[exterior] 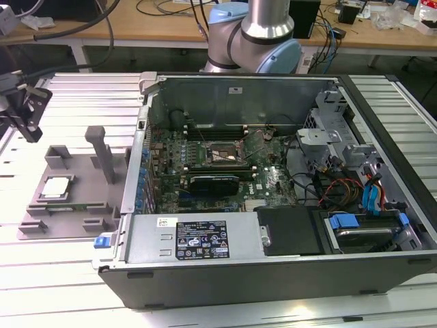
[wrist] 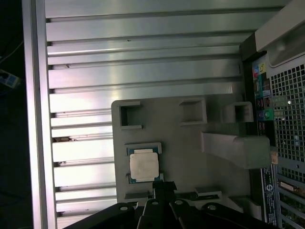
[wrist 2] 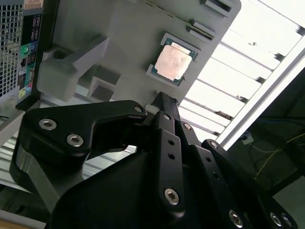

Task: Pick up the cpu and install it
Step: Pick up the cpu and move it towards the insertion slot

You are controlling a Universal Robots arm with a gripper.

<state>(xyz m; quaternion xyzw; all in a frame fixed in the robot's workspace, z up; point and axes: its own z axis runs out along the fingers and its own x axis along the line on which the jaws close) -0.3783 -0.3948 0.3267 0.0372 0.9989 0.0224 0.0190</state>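
Note:
The cpu (exterior: 56, 186) is a small square chip with a silvery top. It lies flat in a recess of a grey fixture plate (exterior: 80, 179) on the exterior view's left. Both wrist views show the cpu (wrist 2: 174, 63) (wrist: 144, 167) just beyond my fingertips. My black gripper (exterior: 32, 130) hangs above and to the left of the fixture, apart from the chip. Its jaws meet at a point in both wrist views (wrist 2: 159, 98) (wrist: 162, 187), shut with nothing between them. The motherboard's socket (exterior: 222, 154) sits inside the open computer case (exterior: 273, 273).
The fixture has a tall grey post (exterior: 102, 154) and several raised blocks (wrist: 193, 110) around the chip. The case's rear panel with ports (wrist: 281, 119) borders the fixture. Ribbed aluminium table slats (wrist: 143, 62) surround everything. The arm's base (exterior: 263, 34) stands behind the case.

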